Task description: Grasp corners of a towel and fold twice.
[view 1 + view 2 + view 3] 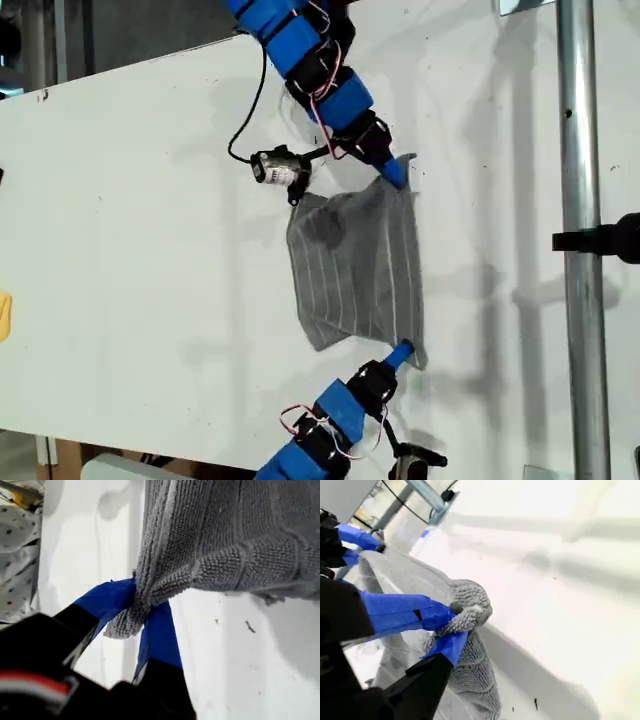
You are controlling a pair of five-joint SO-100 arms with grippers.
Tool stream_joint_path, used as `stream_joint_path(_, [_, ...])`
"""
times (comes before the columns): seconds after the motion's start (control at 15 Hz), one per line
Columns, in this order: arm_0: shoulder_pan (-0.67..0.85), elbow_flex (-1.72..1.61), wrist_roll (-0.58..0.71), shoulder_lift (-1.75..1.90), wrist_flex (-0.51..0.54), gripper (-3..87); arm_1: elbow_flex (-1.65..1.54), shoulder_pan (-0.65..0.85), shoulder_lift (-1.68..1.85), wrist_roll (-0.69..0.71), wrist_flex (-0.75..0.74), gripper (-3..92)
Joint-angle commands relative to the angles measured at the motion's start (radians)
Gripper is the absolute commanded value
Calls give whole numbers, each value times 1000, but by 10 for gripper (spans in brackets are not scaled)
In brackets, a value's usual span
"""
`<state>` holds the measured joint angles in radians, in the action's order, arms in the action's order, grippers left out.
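- My first gripper (141, 616) was pinching one corner (125, 622) of the towel (358, 265), the blue-taped jaws closed on a small wad of grey pile.
- My second gripper (451, 627) was clamped on another corner (469, 611) in the same way, with only a little cloth between the jaws.
- The wrist views did not settle which arm in the exterior view was which, so I do not match them.
- In the exterior view the towel hung stretched between the two arms, near the middle of the white desk (130, 250), its far side towards the exterior view's left apparently lying on the surface.
- Risk, as I judged it: either bite was shallow, so a quick pull across could draw the corner out and drop that side.
- If the arms moved at uneven pace, the lifted edge would skew and the fold would land crooked.
- The cable and small camera module (280, 168) on the upper arm were just beside the towel's upper edge in the exterior view; a sweeping cloth might snag it.
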<state>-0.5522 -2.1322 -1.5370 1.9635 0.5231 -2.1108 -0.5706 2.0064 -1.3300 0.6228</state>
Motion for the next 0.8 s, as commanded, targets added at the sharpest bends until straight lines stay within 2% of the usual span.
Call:
stream_joint_path(0.0, [20,75,-3,17,32,-29,14,6,-9,-32,-21,-3])
stream_joint_path(0.13, [161,-17,-18,107,137,-29,-18,138,-2,34,54,-3])
stream_joint_path(0.2, [245,-98,23,175,147,-29,-55,224,12,77,87,-3])
stream_joint_path(0.33, [426,-189,101,253,258,-29,-170,422,94,169,123,-3])
stream_joint_path(0.53, [640,-230,224,319,388,-29,-249,723,204,394,178,-3])
stream_joint_path(0.67, [699,-244,285,422,420,-29,-219,828,262,495,207,-3])
stream_joint_path(0.73, [680,-244,287,462,423,-29,-189,815,276,500,241,-3])
